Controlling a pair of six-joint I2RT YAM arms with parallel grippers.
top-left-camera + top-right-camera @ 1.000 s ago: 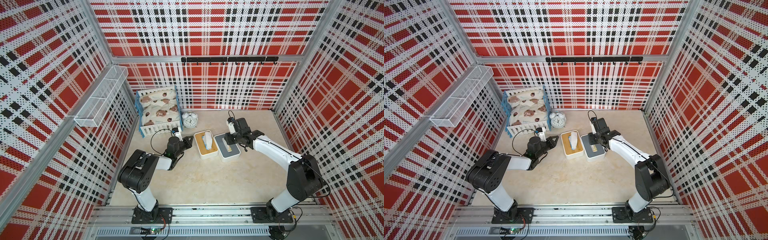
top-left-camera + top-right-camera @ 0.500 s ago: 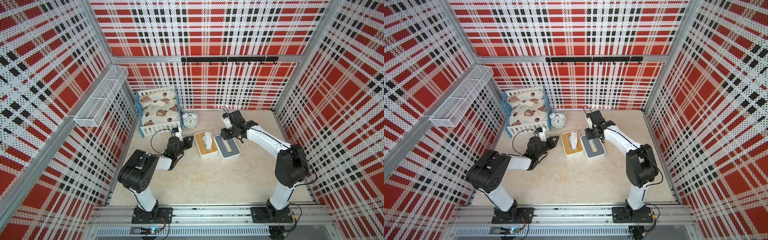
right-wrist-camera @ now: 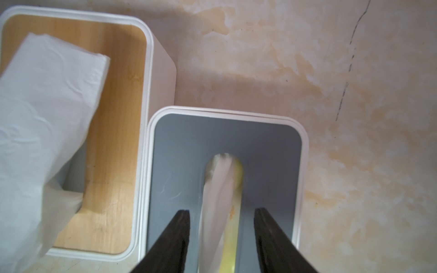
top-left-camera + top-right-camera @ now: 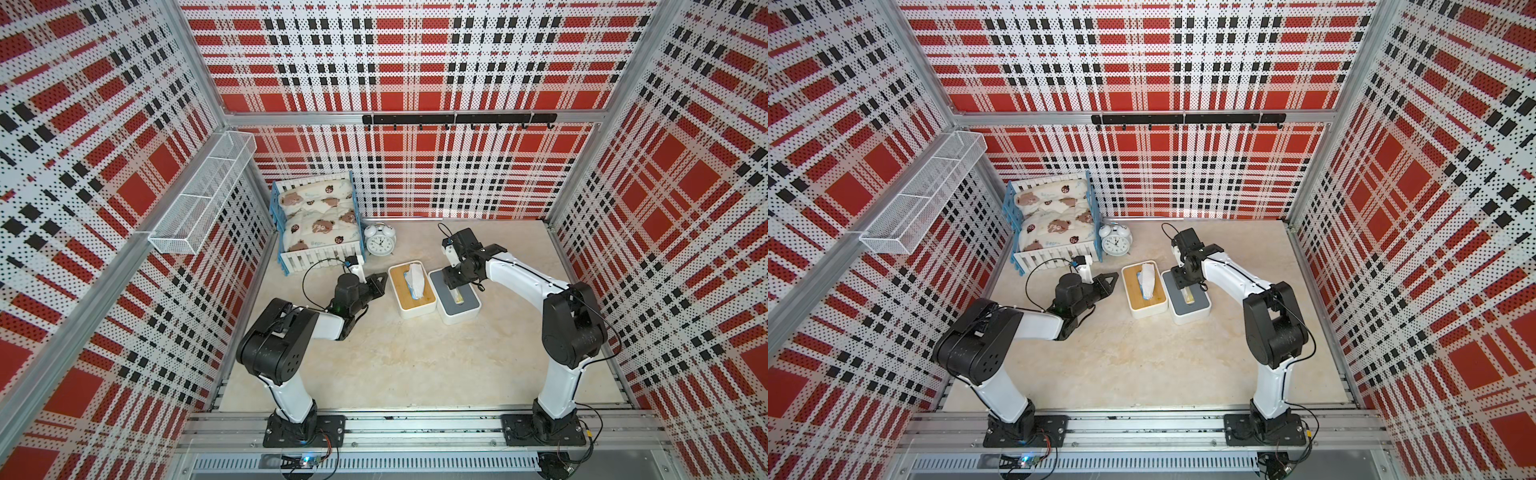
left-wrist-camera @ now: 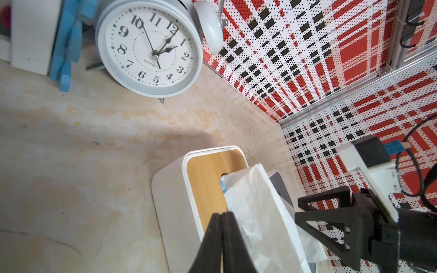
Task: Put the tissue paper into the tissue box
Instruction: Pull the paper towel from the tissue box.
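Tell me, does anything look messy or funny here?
Yes. A tissue pokes out of the wooden-lid tissue box, crumpled and flopped to one side. The gray-lid tissue box beside it looks tidier, its paper tucked in the slot.

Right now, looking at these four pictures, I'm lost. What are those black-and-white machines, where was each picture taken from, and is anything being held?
They are two robot arms, bolted at the front of a beige table; each ends in a black two-fingered gripper. Two pictures look down from overhead and are nearly alike; two come from cameras on the arms' wrists. On the table stand a white tissue box with a wooden lid, a white tissue poking out of it, and beside it a white tissue box with a grey lid. Behind are a white alarm clock and a blue-and-white toy bed. The left gripper is shut and empty, at the wooden-lidded box's edge. The right gripper hangs open over the grey lid's slot, where white tissue paper lies; it holds nothing.
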